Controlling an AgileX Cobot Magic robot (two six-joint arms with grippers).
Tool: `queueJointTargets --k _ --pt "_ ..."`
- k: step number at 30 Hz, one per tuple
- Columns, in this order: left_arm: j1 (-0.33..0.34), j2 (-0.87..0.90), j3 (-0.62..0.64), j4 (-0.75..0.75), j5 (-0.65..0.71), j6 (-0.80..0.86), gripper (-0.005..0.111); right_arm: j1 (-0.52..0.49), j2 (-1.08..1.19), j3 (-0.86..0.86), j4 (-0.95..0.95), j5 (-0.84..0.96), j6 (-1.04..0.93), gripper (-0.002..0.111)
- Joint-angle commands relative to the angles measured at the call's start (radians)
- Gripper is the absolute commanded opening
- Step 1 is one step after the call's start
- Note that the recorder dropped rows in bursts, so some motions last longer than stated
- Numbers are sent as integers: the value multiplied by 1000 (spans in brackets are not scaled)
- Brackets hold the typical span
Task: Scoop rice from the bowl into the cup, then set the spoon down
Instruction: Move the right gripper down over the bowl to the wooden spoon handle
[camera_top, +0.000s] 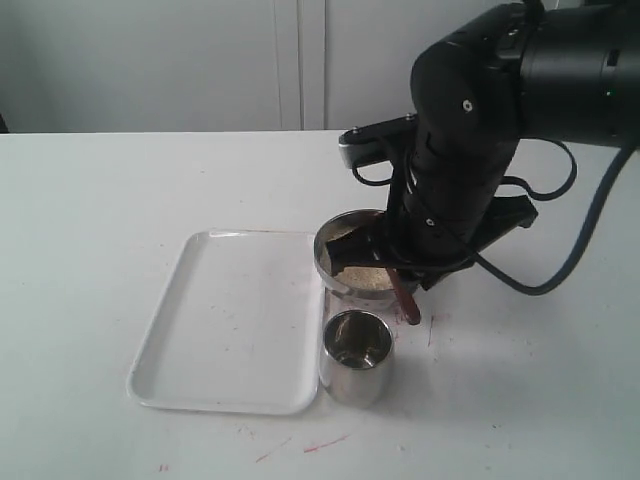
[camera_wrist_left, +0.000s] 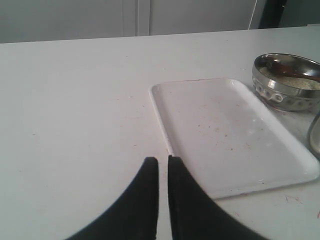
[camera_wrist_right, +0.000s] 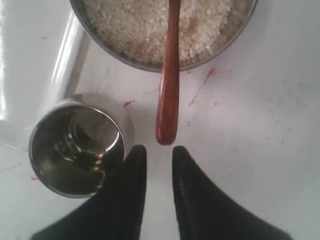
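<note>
The steel bowl (camera_top: 335, 245) holds pale rice (camera_wrist_right: 145, 25). The reddish-brown wooden spoon (camera_wrist_right: 167, 75) lies with its head in the rice and its handle leaning out over the bowl's rim (camera_wrist_right: 97, 45). The steel cup (camera_wrist_right: 75, 145) stands upright beside the bowl; its inside shows only reflections. My right gripper (camera_wrist_right: 157, 150) hovers open just past the handle's free end, beside the cup, with nothing between its fingers. My left gripper (camera_wrist_left: 162, 160) is slightly open and holds nothing, low over the bare table near the tray's corner.
A white rectangular tray (camera_top: 225, 320) lies to the left of the bowl and cup, touching or nearly touching the cup. The bulky right arm (camera_top: 460, 170) hangs over the bowl. Red marks dot the white table (camera_top: 310, 445).
</note>
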Motion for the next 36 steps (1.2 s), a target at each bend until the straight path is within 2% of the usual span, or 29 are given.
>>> queueJointTargets --k 1,3,22,27,36 --pt "-1 1 -6 -10 -3 -6 14 -8 -6 7 -21 -71 -18 34" --pt "-1 1 -6 -10 -3 -6 14 -8 11 7 -23 -78 -28 38" --pt "-1 1 -6 -10 -3 -6 14 -8 136 7 -78 -101 2 39" --pt "-1 1 -6 -10 -3 -6 14 -8 136 7 -78 -106 2 47" --pt "-1 1 -6 -10 -3 -6 14 -8 136 8 -109 -100 23 48"
